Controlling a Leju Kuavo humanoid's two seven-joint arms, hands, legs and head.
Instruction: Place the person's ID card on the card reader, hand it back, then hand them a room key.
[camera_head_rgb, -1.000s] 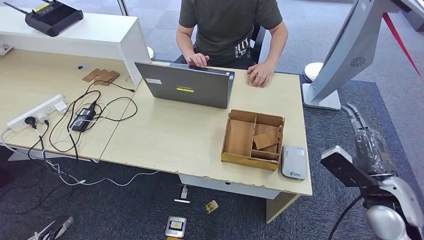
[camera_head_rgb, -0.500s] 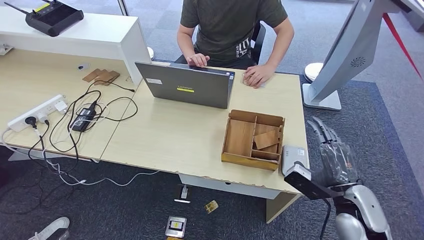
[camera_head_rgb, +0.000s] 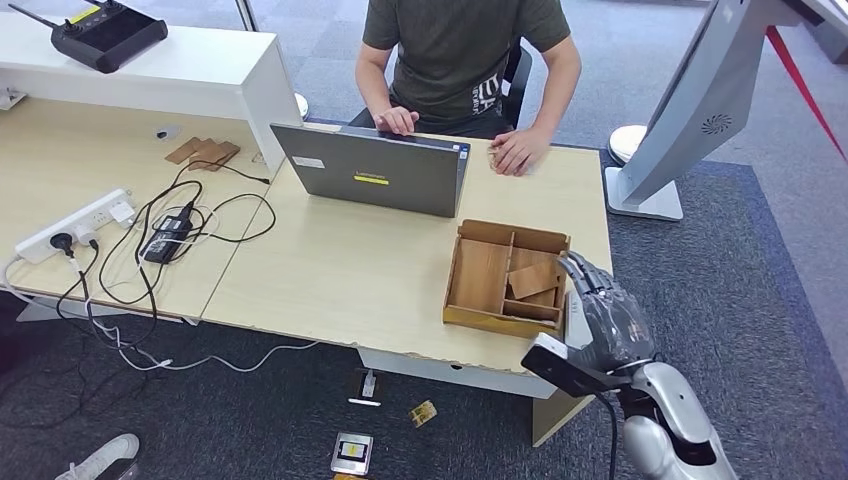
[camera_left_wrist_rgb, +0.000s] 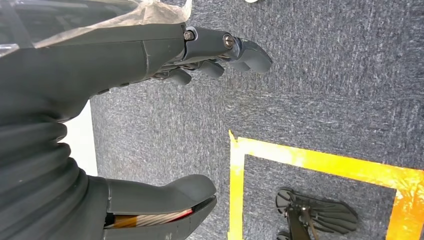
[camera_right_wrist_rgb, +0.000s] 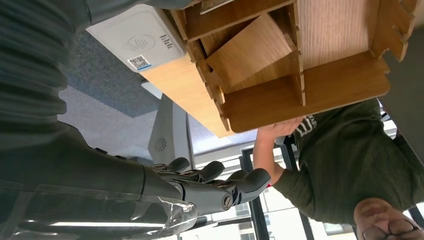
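We have a long pale desk (camera_head_rgb: 330, 270) across the middle of the head view, with a person (camera_head_rgb: 460, 50) seated at its far edge near the top centre, behind a grey laptop (camera_head_rgb: 372, 175). At centre right stands a wooden tray (camera_head_rgb: 505, 280) with dividers; its large left compartment looks bare, and a thin wooden card (camera_head_rgb: 532, 280) leans tilted in one of the right-hand compartments. We take such cards to be the room keys. The white card reader (camera_right_wrist_rgb: 137, 37) lies just beside the tray's right wall, at the desk's right edge, mostly covered by our right hand (camera_head_rgb: 603, 318) in the head view.

The ID card seems to be under the person's hand (camera_head_rgb: 515, 152), upper centre right, flat on the desk; we cannot make it out clearly. We judge it light, stiff, thin and slick, so hard to lift from a flat top. It is best taken by its short edges, or received directly from the person in a pinch.

Our right hand hovers at the lower right, over the reader, fingers spread and holding nothing. Our left hand (camera_left_wrist_rgb: 150, 115) hangs over grey carpet, thumb and fingers apart, nothing in it.
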